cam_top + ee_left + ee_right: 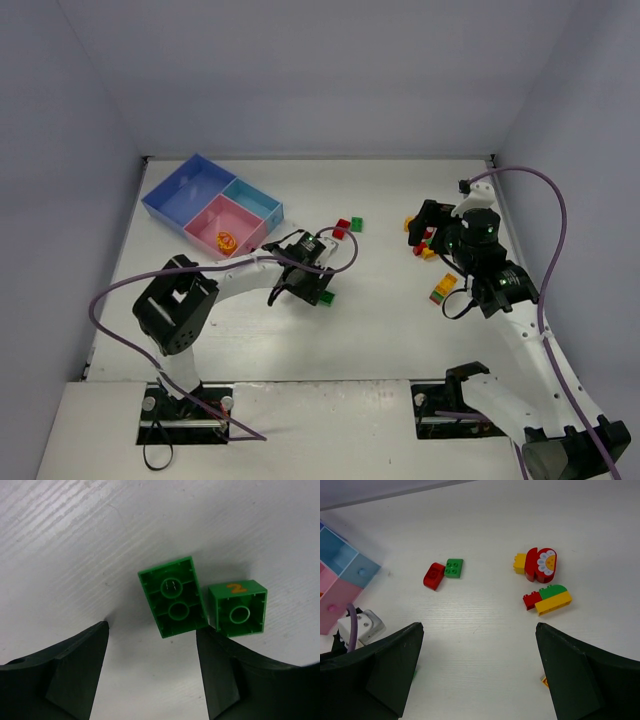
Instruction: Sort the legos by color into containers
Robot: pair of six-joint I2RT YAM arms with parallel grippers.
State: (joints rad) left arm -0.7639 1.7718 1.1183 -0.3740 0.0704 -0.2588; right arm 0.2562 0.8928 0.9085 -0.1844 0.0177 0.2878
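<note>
Two green legos lie upside down on the table in the left wrist view, a longer one (pixel 172 597) and a square one marked "2" (pixel 239 609). My left gripper (pixel 152 630) is open and low just before them, its right finger (pixel 225 675) at the gap between the two; from above it (pixel 303 288) is beside a green brick (pixel 327 297). My right gripper (pixel 477 630) is open and empty, raised over the right lego cluster (pixel 425 240). A red brick (pixel 434 575) and green brick (pixel 454 568) lie mid-table. The tray (pixel 165 195) has blue, pink and teal compartments.
An orange piece (pixel 227 241) lies in the pink compartment. A red flower brick with a yellow one (pixel 542 565) and a red-green-yellow stack (pixel 549 599) sit at right. A multicoloured stack (pixel 443 288) lies near the right arm. Purple cables loop by both arms.
</note>
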